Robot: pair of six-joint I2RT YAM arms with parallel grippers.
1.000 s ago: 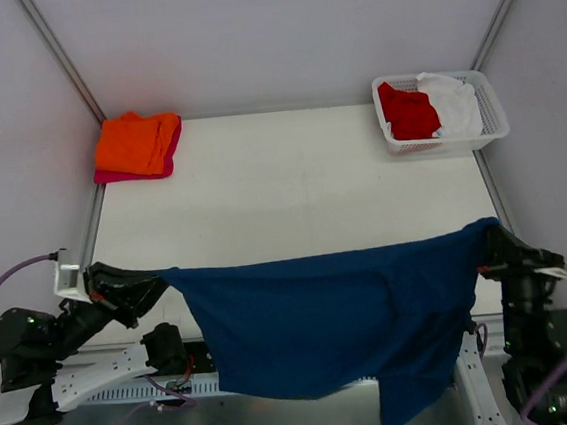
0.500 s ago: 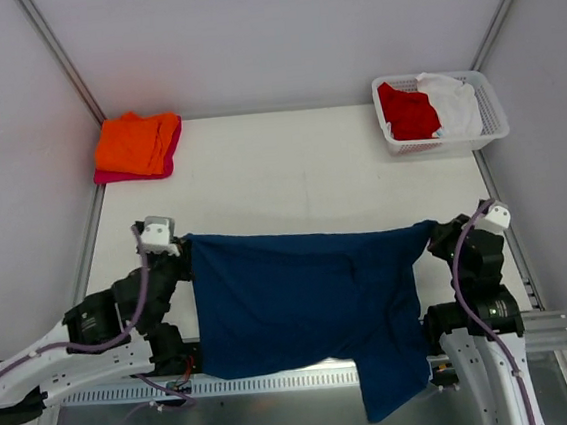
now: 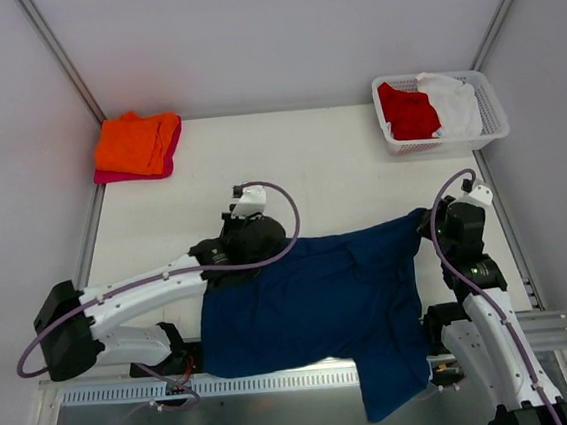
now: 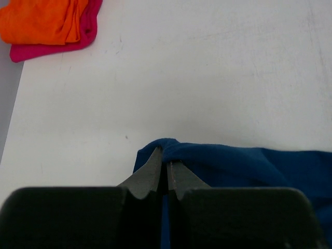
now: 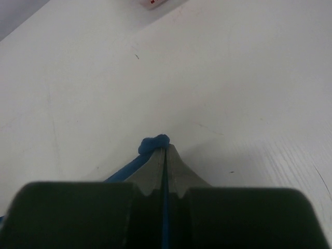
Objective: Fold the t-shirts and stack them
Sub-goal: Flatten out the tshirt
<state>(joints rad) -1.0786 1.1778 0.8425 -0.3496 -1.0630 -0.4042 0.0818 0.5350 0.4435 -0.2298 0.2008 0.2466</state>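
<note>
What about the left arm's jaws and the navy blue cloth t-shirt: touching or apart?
Touching. The left wrist view shows the left gripper, jaws pinched shut on a fold of the navy blue cloth t-shirt.

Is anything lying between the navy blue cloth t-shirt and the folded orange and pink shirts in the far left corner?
Nothing visible does. Only bare white table separates the navy blue cloth t-shirt, clamped by the left gripper and right gripper, from the folded orange t-shirt on the magenta-pink t-shirt.

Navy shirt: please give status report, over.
Left claw shut on navy shirt edge. Right claw shut on opposite edge. Shirt stretched between them, near part hanging over front edge. Orange stack and basket far off, not in the way.
</note>
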